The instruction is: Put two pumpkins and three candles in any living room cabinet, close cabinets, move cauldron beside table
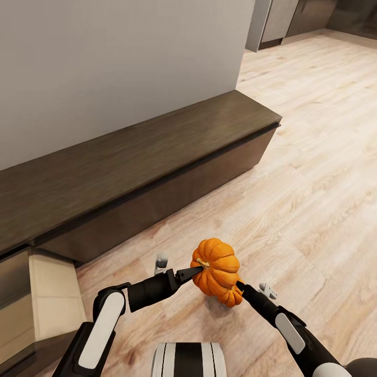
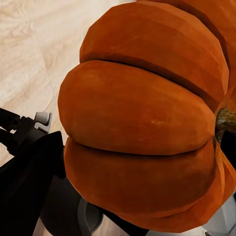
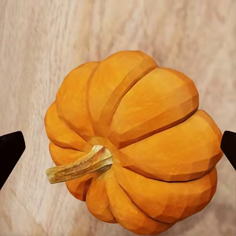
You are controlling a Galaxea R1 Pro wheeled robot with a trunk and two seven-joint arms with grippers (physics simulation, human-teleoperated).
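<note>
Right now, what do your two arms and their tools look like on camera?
Both arms are glossy black with white oblong panels on the forearms. The left tool and right tool taper to slim black fingers, and a small light-grey fitting sits by each wrist. In the right wrist view the fingertips are plain black wedges. No loose cables visible.

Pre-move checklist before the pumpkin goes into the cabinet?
1. Left gripper holding the pumpkin: cannot tell; its tip is at the stem and the pads are hidden.
2. Right gripper gripping: cannot tell; its fingers straddle a pumpkin, but contact is unclear.
3. Drawer open to receive: ok; its pale interior shows.
4. Other cabinet fronts shut: ok.
5. Pumpkin lifted off the floor: cannot tell.
</note>
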